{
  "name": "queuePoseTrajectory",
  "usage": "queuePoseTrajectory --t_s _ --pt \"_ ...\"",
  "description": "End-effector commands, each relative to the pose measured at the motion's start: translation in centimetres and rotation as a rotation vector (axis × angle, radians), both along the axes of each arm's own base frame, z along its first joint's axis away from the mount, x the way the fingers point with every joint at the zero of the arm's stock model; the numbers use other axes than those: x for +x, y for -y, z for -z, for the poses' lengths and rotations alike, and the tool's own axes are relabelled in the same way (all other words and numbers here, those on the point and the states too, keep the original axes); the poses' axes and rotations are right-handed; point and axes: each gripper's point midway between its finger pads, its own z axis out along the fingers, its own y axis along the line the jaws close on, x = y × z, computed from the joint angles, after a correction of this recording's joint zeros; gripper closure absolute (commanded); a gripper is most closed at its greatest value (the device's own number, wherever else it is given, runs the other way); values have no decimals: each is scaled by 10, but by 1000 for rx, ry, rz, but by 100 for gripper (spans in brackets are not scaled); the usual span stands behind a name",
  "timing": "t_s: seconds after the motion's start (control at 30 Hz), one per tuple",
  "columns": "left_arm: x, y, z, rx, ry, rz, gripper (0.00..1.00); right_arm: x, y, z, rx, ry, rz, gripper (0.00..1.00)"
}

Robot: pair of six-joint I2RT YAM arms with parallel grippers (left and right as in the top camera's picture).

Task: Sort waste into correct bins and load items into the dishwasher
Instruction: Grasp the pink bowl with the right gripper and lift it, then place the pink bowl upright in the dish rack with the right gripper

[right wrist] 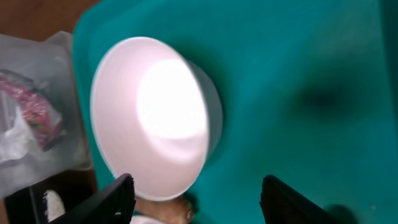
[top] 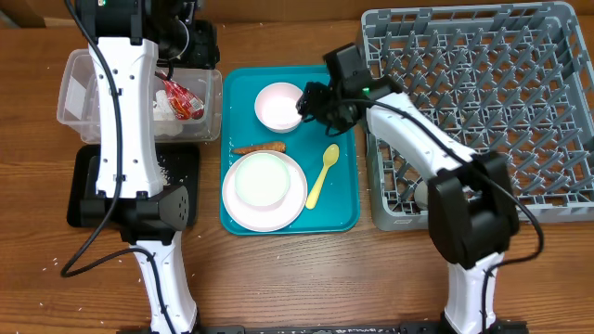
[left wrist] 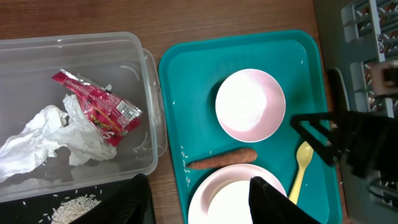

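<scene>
A teal tray holds a small whitish-pink bowl, an orange-brown food stick, a second bowl sitting on a round plate, and a pale yellow spoon. My right gripper is open and empty at the small bowl's right rim. In the right wrist view its fingers sit on either side of that bowl's near edge. My left gripper is open and empty, high above the clear tub. The tub holds the red foil wrapper and white paper.
The black tray, with rice grains in it, lies in front of the tub. The big grey dish rack stands to the right of the teal tray. Something whitish sits in its front left corner, behind my right arm. A few grains lie on the wooden table.
</scene>
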Motion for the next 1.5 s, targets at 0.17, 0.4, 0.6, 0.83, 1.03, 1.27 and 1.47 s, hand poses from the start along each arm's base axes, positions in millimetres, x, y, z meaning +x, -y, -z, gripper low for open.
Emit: queuePoseTrajectory --t_s 0.17,0.4,0.6,0.83,1.03,1.27,1.47 --pt "-1 4 -8 -17 23 4 0 8 -12 37 10 -17 -1 43" --pt "-1 4 -8 -17 22 4 0 8 -12 55 -19 -30 4 80" --pt "-1 4 -8 -17 22 4 0 10 2 51 -44 -45 32 92" --pt "-1 4 -8 -17 22 4 0 17 37 -34 -215 71 20 96" --pt "-1 4 -8 -17 22 4 0 13 157 -193 -703 364 376 96" --pt "-1 4 -8 -17 22 4 0 30 228 -227 -1130 510 651 96" --pt "-1 4 -8 -17 22 4 0 77 250 -179 -1443 448 577 96"
